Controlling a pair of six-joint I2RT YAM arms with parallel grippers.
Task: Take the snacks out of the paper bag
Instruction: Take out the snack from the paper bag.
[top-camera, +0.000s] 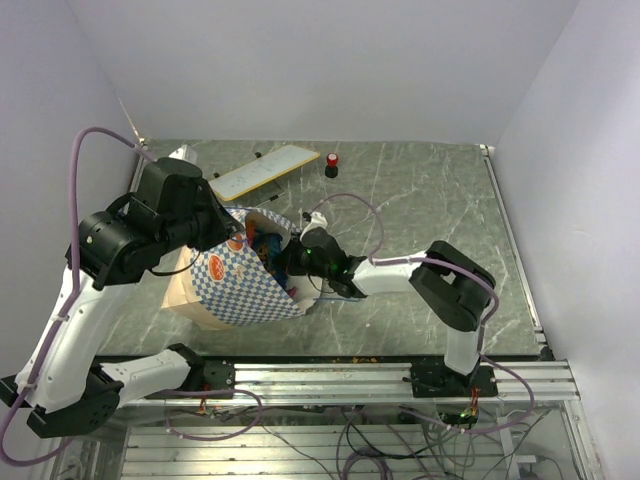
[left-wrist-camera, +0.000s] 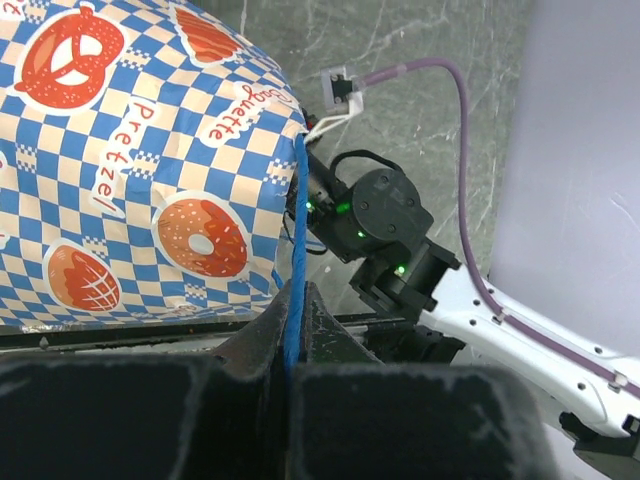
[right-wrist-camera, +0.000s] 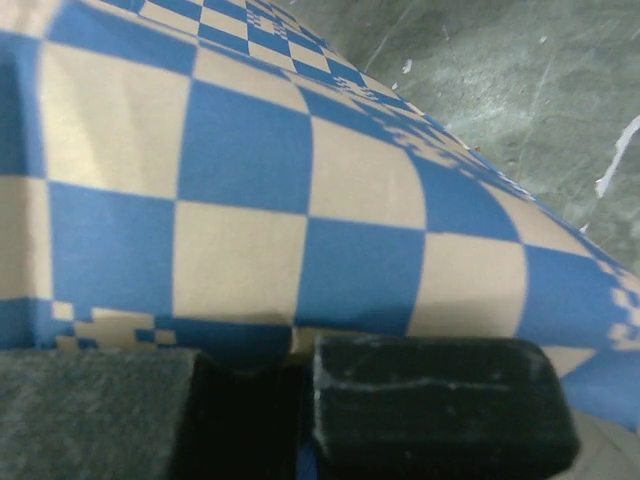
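Paper bag (top-camera: 240, 285) lies on its side on the table (top-camera: 430, 200), mouth turned toward the far right, and there are the snacks (top-camera: 262, 240), blue and orange packets showing in the opening. Left fingers (left-wrist-camera: 255, 345) pinch the blue cord handle (left-wrist-camera: 296, 260). Right fingers (right-wrist-camera: 430, 390) are pressed together at the mouth, against checkered paper; whether they hold anything, can't tell. Behind the bag lies a white board (top-camera: 265, 172), with a red knob (top-camera: 331, 165) just beside its far end.

A white board (top-camera: 265, 171) lies on the grey-green table (top-camera: 420, 200); a red-and-black knob (top-camera: 331, 165) stands beside it.
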